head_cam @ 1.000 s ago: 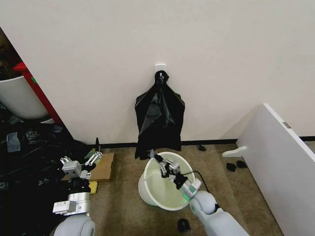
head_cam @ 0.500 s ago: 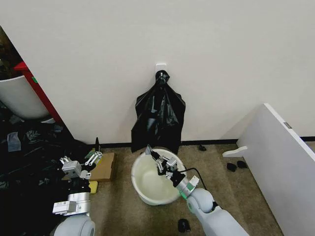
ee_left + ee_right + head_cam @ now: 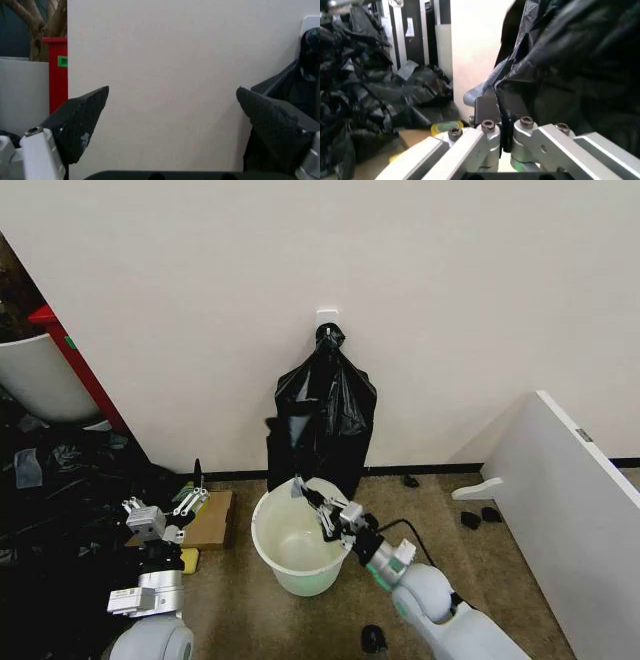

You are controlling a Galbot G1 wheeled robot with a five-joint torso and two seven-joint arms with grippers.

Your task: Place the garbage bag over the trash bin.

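The right claw (image 3: 300,489) reaches out over the far rim of the trash bin (image 3: 290,565), which stands upright on the brown floor (image 3: 250,610) just in front of the wall (image 3: 400,300). Its fingers are pressed together on a fold of thin black plastic: in the right wrist view the two pads (image 3: 487,108) pinch the lower edge of a glossy, wrinkled sheet that fills the space above them. That sheet belongs to the garbage bag (image 3: 322,420), which hangs against the wall from a small white hook (image 3: 328,316) with its top gathered into a knot, its lower hem drooping down behind the bin's rim; whether the pinched layer is one bag or several I cannot tell. The left claw (image 3: 163,512) is held up low at the robot's left side, well apart from the bin, with its dark fingers (image 3: 80,120) spread wide and nothing between them. Beneath it lie a flat piece of cardboard (image 3: 212,520) and a heap of black plastic sheeting (image 3: 60,510). A white panel (image 3: 570,510) leans at the right.
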